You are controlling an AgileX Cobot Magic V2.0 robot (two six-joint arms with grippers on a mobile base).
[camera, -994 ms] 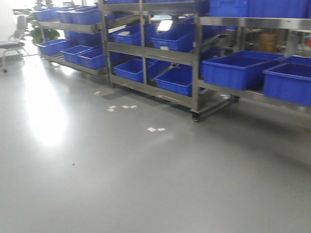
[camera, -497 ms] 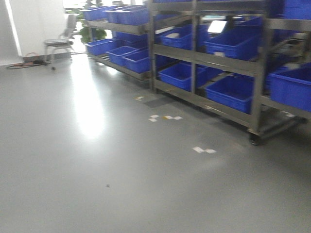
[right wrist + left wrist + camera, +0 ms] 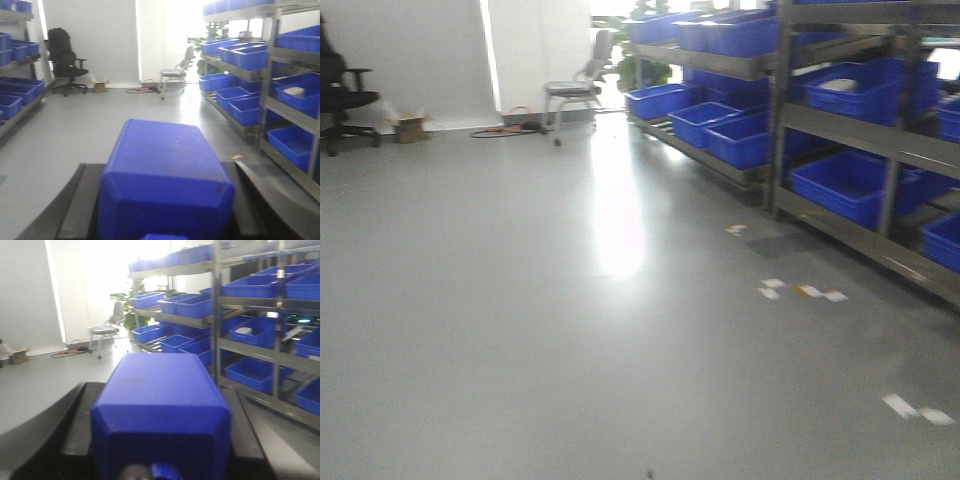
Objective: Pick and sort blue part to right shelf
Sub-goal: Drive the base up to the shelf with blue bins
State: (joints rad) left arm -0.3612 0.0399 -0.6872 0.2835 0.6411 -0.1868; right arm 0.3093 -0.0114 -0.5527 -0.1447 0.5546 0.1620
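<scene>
Steel right shelf (image 3: 860, 135), blue bins (image 3: 845, 185) aboard, ran along my right across grey floor (image 3: 570, 350), so I reckoned squaring up close came first (fingers hid behind a blue block (image 3: 160, 405) at each wrist: open, closed, holding the blue part, couldn't tell).

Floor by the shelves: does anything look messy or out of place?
Yes: small white scraps lie scattered on the grey floor beside the rack, like loose tape or paper. Nothing looks spilled.
</scene>
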